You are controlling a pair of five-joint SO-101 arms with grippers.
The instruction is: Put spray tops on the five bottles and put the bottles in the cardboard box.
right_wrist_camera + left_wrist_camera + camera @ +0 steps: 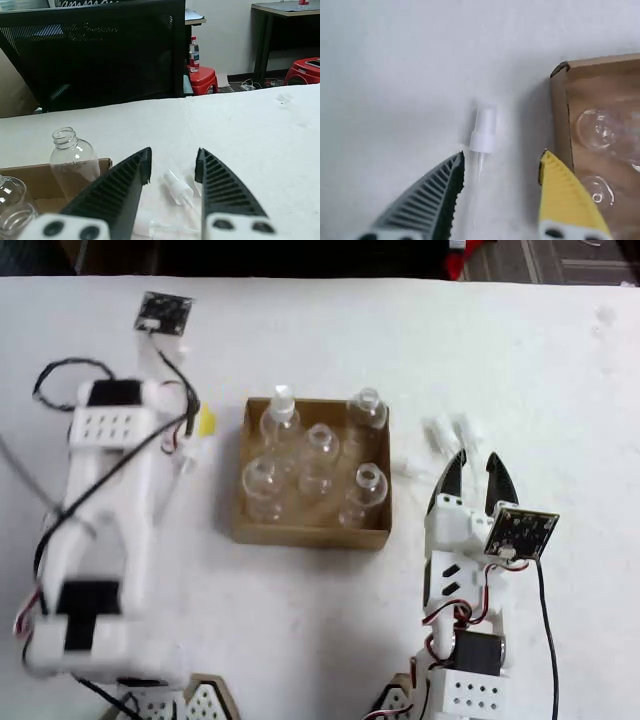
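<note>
Five clear bottles stand in the cardboard box [310,532] at mid table. The far-left bottle [283,412] seems to carry a white top; the others, like the bottle [367,408] at the far right, have bare necks. My left gripper [197,438] is open just left of the box. In the left wrist view this gripper [502,154] has a white spray top [484,132] lying on the table just ahead of its grey and yellow fingers. My right gripper [477,455] is open to the right of the box, before a cluster of spray tops [447,430]. One spray top [180,187] lies between its black fingers.
A small circuit board [163,312] with a cable is the camera on my left gripper. In the right wrist view an open-necked bottle [72,160] stands in the box corner [30,175], and a black chair [100,55] stands beyond the table's far edge.
</note>
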